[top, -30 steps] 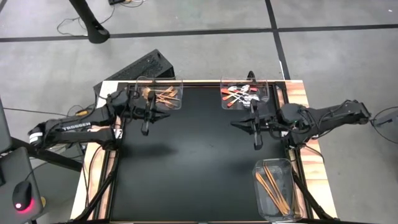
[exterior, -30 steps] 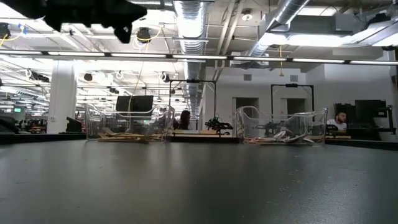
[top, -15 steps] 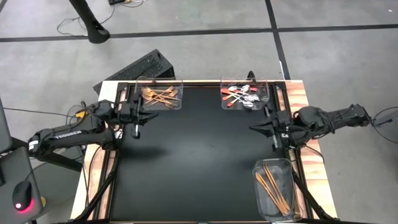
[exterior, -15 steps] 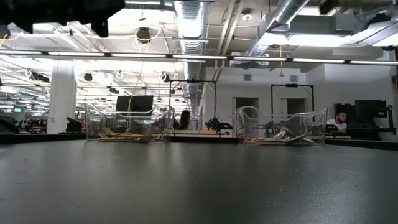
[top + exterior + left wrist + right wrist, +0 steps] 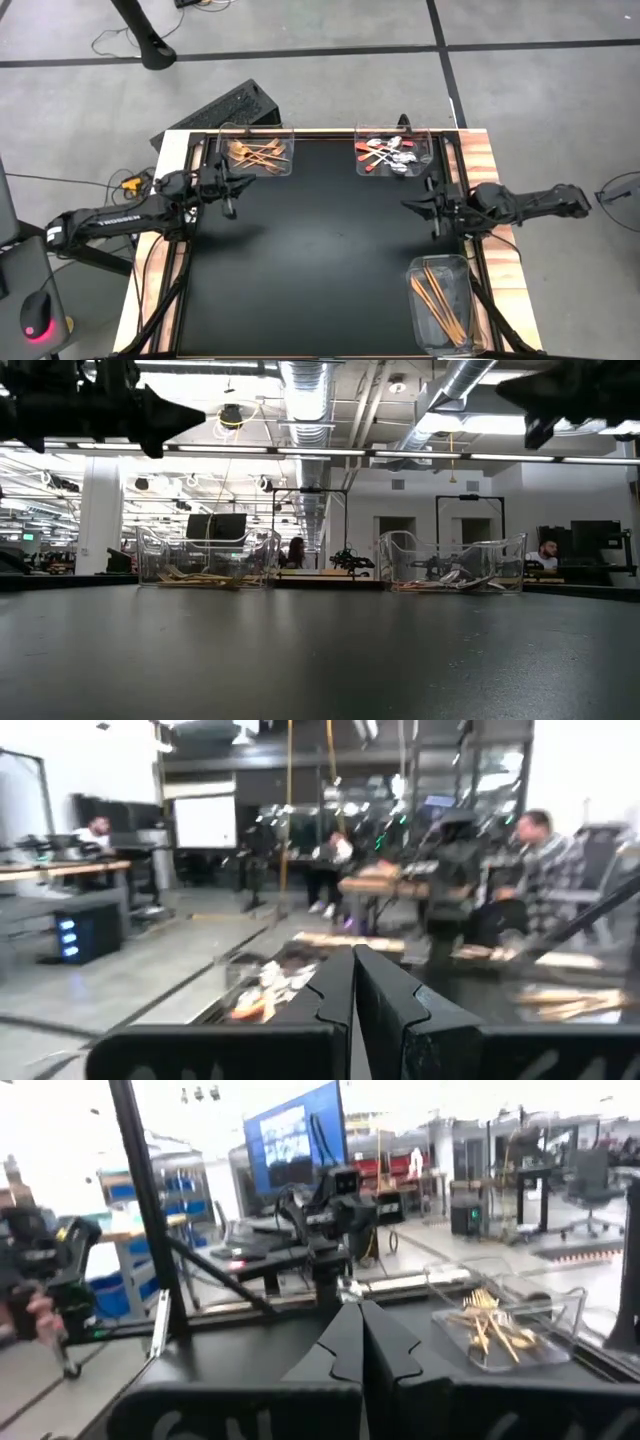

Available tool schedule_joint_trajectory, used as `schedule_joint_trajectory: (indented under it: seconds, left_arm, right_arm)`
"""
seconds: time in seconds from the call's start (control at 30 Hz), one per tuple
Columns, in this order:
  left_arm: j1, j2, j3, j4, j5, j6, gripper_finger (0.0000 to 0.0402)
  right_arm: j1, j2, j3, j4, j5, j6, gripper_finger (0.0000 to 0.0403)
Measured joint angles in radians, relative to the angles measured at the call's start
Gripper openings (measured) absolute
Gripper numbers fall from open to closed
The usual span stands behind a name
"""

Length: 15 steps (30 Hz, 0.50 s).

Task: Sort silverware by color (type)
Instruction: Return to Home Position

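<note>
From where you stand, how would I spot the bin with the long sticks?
Seen from above, the black table has two bins at its top edge. A third bin sits alone at the bottom right corner. Only it holds long slim gold sticks.

High view: overhead, facing straight down, covering the whole black table [image 5: 320, 260] and both arms. Low view: at tabletop level, facing level across to the fork bin [image 5: 205, 555], the spoon bin [image 5: 455, 560] and the room beyond. Right wrist view faces the fork bin from across the table; left wrist view faces the spoon bin, blurred
</note>
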Motion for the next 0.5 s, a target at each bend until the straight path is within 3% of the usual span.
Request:
schedule_joint_trajectory:
  seconds: [0.13,0.37,0.5]
  left_arm:
    - [-0.007,0.006,-0.036,0.065,0.058,-0.064,0.0000]
    - [-0.074,0.003,-0.040,0.045,0.197,-0.081,0.0000]
    - [-0.106,-0.057,-0.040,-0.053,0.293,-0.062,0.0000]
  right_arm:
    - [-0.044,-0.002,-0.082,0.110,-0.050,0.015,0.0010]
    - [-0.058,-0.022,-0.110,0.087,-0.139,0.047,0.0010]
    - [-0.060,-0.083,-0.110,0.068,-0.139,0.022,0.0010]
